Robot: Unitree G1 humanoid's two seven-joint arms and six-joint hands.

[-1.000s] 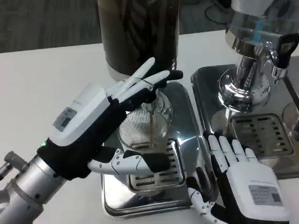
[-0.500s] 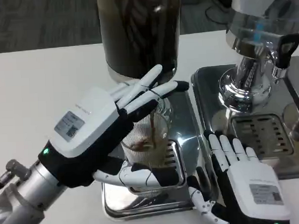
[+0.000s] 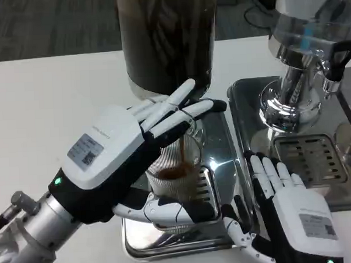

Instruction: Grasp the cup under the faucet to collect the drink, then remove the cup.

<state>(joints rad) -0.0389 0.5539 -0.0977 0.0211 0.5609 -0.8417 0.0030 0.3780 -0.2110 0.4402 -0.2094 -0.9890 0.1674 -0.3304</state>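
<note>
- On my feed the left hand [image 3: 115,160] had its fingers [image 3: 174,105] reaching over the tap above the cup [image 3: 178,166] while the thumb stretched out below in front of the cup, so it did not grip the cup.
- The cup was clear ribbed glass, standing upright on the slotted grille of the left drip tray [image 3: 221,237], right under the dark dispenser [image 3: 165,39].
- A thin brown stream fell into the cup, and I saw a shallow pool of brown drink in its lower part.
- The dark dispenser's clear body held a dark brown liquid.
- My right hand [image 3: 292,211] lay flat, fingers straight and slightly apart, gripping nothing, between the left drip tray and the right drip tray [image 3: 244,114].
- The right drip tray carried a chrome-based dispenser [image 3: 303,50] with a black tap handle; I could not tell what it held.
- Each hand's white back bore a small grey label; I could not read the print on either.
- Everything stood on the white table [image 3: 52,102].
</note>
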